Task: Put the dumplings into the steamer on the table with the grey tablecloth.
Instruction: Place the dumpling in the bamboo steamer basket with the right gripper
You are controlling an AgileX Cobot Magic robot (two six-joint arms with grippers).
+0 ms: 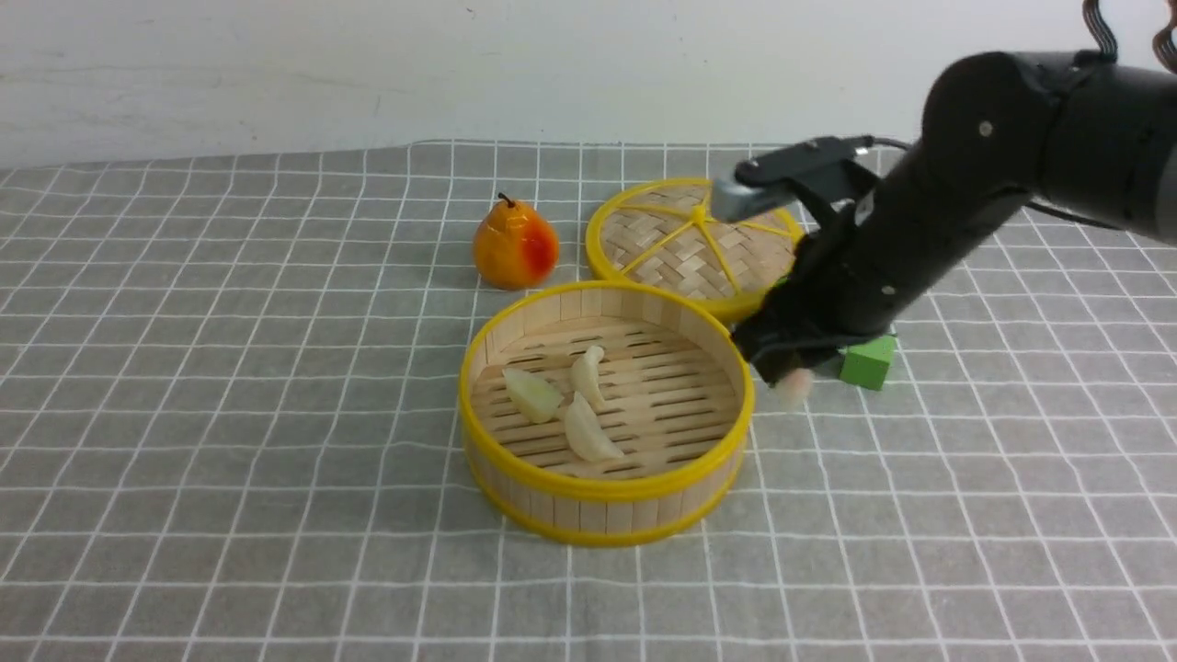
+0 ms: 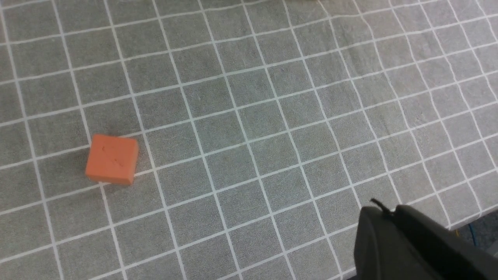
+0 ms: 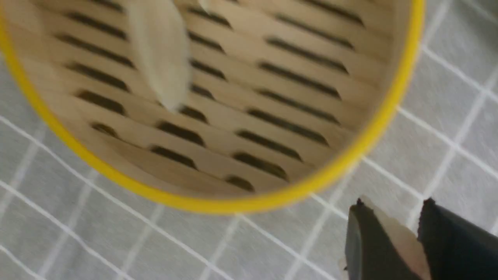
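The steamer (image 1: 515, 464) stands mid-table on the grey tablecloth (image 1: 184, 414). Three creamy dumplings lie on its slatted floor: one on the left (image 1: 531, 393), one at the back (image 1: 588, 375), one in front (image 1: 588, 430). My right gripper (image 1: 786, 377) is just outside the steamer's right rim, shut on the fourth dumpling (image 1: 793, 386), pale pink. In the right wrist view the gripper (image 3: 393, 223) pinches that dumpling (image 3: 400, 241) above the cloth, close to the steamer's yellow rim (image 3: 350, 155). In the left wrist view my left gripper (image 2: 383, 212) hangs over bare cloth with its jaws together and nothing between them.
A flat woven disc with yellow spokes (image 1: 690, 241) lies behind the steamer. A pear (image 1: 515, 244) stands to its left. A green block (image 1: 867, 360) sits under my right arm. An orange block (image 2: 112, 158) lies on the cloth in the left wrist view, well away from the table's edge (image 2: 467, 221).
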